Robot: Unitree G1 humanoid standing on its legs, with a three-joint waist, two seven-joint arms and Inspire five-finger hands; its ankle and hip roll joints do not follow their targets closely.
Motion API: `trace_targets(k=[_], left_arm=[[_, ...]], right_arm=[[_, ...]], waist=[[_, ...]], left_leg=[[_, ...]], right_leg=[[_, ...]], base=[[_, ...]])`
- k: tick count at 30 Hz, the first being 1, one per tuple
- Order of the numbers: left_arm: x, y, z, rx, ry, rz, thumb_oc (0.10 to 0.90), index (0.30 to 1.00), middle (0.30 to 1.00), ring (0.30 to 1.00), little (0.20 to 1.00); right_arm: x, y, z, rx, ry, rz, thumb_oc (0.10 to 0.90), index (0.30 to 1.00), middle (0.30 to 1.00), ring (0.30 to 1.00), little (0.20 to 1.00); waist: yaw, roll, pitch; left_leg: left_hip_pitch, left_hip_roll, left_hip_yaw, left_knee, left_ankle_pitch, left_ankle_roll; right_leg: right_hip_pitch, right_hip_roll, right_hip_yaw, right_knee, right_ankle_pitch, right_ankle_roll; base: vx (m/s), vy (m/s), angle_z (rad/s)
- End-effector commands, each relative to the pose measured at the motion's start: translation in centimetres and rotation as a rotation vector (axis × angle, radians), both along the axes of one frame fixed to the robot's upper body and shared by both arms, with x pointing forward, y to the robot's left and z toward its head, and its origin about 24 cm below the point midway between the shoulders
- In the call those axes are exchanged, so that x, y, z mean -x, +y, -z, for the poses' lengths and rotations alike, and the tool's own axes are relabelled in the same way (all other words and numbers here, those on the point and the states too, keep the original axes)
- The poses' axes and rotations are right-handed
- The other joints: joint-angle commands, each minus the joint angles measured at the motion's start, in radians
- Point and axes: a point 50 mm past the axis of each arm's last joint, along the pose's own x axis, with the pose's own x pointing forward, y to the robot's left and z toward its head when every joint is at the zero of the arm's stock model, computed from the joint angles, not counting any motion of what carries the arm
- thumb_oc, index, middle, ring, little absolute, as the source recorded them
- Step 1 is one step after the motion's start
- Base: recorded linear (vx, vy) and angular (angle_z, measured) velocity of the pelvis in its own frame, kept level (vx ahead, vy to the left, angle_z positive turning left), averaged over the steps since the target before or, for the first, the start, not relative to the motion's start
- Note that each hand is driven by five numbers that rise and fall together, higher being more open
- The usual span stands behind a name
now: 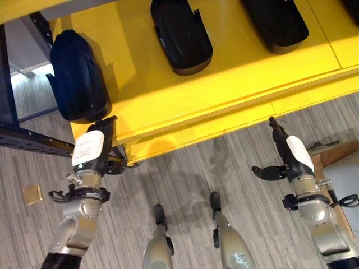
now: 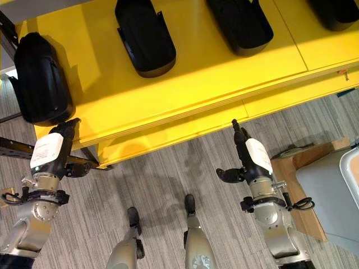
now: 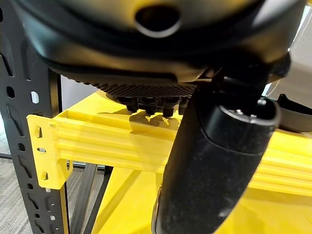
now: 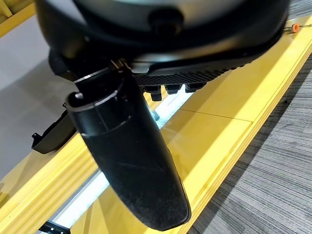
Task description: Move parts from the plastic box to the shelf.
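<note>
Four black moulded parts lie on the yellow shelf point(image 1: 235, 78): one point(image 1: 76, 70) at its left end, one point(image 1: 180, 33) in the middle, two point(image 1: 275, 22) further right. My left hand point(image 1: 92, 148) reaches up to the shelf's front left corner; its straight fingers point(image 1: 106, 126) end just below the left part, and I cannot tell if they touch it. It holds nothing and is open. My right hand point(image 1: 297, 154) hovers over the floor in front of the shelf, fingers straight, thumb out, empty. In the right wrist view a black part point(image 4: 51, 134) rests on the shelf.
A dark steel rack upright point(image 1: 7, 84) stands at the shelf's left end, also seen as the upright point(image 3: 24, 97) in the left wrist view. A grey bin point(image 2: 336, 190) sits on a wooden stand point(image 2: 291, 168) at the right. A small brass plate point(image 1: 32, 194) is set in the carpet.
</note>
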Motion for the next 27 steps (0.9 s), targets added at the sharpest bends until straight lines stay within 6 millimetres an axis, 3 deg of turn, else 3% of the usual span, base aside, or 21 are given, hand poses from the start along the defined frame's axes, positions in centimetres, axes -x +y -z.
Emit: trace_targets(k=[1,27], left_arm=[[-0.1,3.5,-2.9,-0.04,-0.1,-0.136,0.9,1.0,1.0,1.0,1.0],[-1.2,4.3,-4.0,-0.059,-0.122,-0.177,0.9,1.0,1.0,1.0,1.0]], right_arm=[[-0.1,0.9,-4.3,0.001,-0.21,-0.055,0.9,1.0,1.0,1.0,1.0],[0.0,0.7,-4.1,0.0,-0.194,-0.065,0.9,1.0,1.0,1.0,1.0]], waist=[[-0.022,-0.053,-0.027],[-0.028,-0.067,-0.032]], left_leg=[[0.075,0.055,0.013,-0.006,-0.006,-0.024],[0.068,0.051,0.018,-0.006,-0.011,-0.022]], right_leg=[[0.028,-0.069,-0.03,0.077,-0.063,0.052],[0.02,-0.072,-0.027,0.068,-0.057,0.056]], base=[[0.0,0.0,0.0],[0.0,0.0,0.0]])
